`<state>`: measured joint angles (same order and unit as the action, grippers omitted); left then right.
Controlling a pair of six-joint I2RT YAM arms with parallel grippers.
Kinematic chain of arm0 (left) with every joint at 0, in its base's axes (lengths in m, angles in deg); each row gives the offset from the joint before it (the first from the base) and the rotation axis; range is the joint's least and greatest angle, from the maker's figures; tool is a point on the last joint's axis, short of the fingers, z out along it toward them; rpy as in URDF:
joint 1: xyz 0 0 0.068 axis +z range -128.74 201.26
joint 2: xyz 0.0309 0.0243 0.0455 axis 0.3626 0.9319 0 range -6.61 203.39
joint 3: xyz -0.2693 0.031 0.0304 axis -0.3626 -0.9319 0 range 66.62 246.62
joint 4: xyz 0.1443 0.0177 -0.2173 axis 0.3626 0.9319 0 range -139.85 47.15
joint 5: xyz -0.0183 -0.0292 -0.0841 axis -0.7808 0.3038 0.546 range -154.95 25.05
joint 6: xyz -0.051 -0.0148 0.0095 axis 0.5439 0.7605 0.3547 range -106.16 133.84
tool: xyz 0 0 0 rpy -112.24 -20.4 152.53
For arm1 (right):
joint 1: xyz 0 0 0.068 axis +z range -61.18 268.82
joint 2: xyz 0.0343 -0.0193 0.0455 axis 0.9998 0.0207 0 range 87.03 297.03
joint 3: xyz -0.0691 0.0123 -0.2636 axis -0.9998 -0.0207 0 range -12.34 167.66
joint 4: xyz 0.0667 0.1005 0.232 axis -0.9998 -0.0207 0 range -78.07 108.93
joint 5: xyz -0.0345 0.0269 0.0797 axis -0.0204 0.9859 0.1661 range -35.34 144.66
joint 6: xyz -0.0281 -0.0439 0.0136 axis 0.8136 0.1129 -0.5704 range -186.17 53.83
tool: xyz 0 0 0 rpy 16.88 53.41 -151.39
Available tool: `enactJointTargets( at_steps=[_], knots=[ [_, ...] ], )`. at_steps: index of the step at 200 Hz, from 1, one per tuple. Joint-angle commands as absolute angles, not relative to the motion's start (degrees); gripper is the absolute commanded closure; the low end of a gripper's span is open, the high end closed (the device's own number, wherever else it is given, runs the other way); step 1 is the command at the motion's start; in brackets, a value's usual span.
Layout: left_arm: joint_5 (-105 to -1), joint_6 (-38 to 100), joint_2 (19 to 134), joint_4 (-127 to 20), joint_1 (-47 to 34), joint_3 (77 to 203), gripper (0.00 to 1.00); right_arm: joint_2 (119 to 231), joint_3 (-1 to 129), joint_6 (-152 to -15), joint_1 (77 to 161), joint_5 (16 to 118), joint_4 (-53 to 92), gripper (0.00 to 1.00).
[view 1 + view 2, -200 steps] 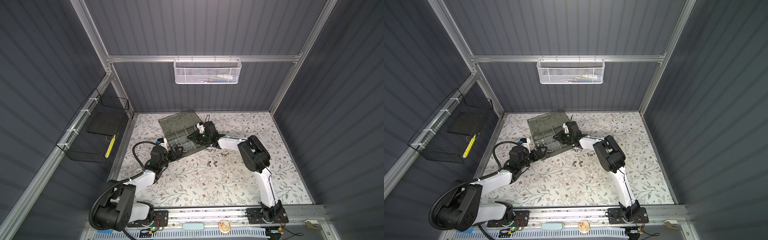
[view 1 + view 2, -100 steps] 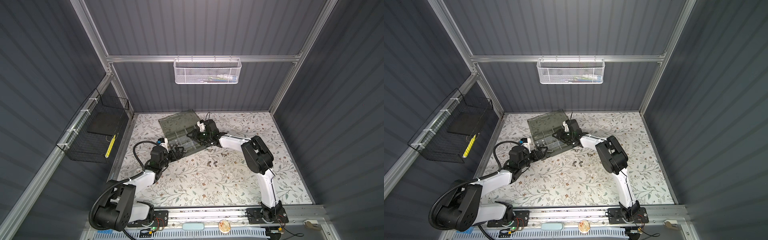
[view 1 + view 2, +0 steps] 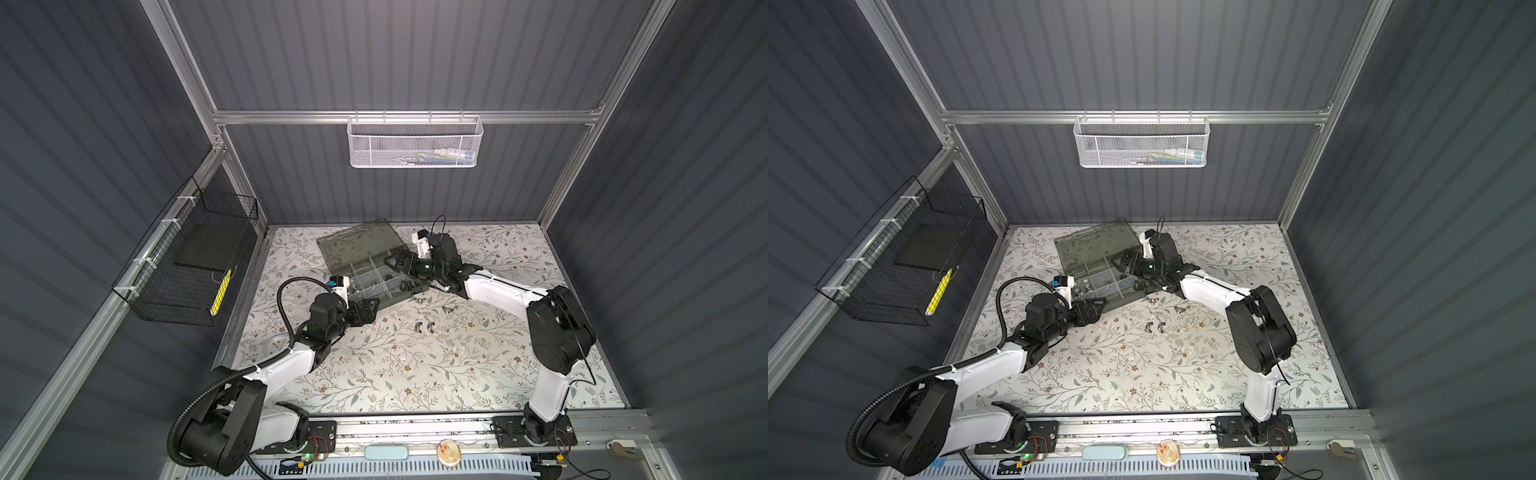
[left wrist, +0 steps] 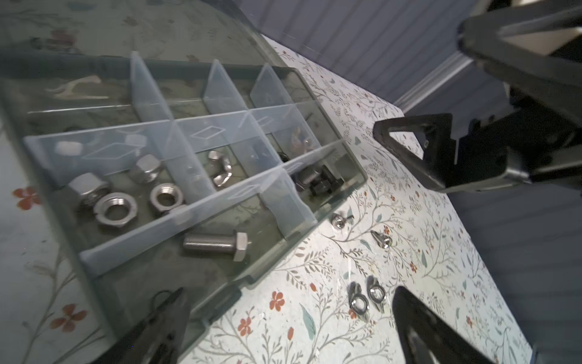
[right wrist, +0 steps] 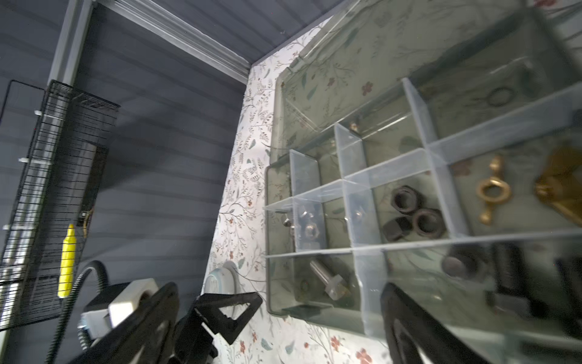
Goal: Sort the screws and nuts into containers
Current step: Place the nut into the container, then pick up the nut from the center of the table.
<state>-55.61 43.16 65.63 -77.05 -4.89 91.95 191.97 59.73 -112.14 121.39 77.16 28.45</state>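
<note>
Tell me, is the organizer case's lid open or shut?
Open. The smoky lid lies swung back behind the case, and its compartments are uncovered, with nuts and a bolt showing inside.

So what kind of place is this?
Probably a robot test booth, not a home: grey panel walls in a metal frame, two robot arms bolted to a front rail, and a parts organizer case on the flowery table.

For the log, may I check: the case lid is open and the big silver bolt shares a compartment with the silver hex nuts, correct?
Not quite: the bolt lies in the compartment beside the hex nuts, a divider between them, as the left wrist view shows. The lid is indeed open.
</note>
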Motion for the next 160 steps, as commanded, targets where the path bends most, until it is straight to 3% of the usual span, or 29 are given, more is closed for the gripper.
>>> enactJointTargets(
  at_steps=[1, 85, 160],
  knots=[
    [-58.65, 38.12, 64.85, -74.98, -7.50, 94.36, 0.00, 187.22, 54.86, -108.24, 119.54, 73.38, 25.20, 0.01],
    [-58.72, 33.73, 73.69, -74.91, -18.70, 99.40, 0.00, 175.64, 38.14, -99.94, 111.81, 63.67, 12.19, 0.01],
    [-57.48, 33.48, 79.57, -75.08, -22.55, 102.47, 0.00, 181.76, 37.10, -96.97, 111.66, 61.02, 11.66, 0.20]
  ],
)
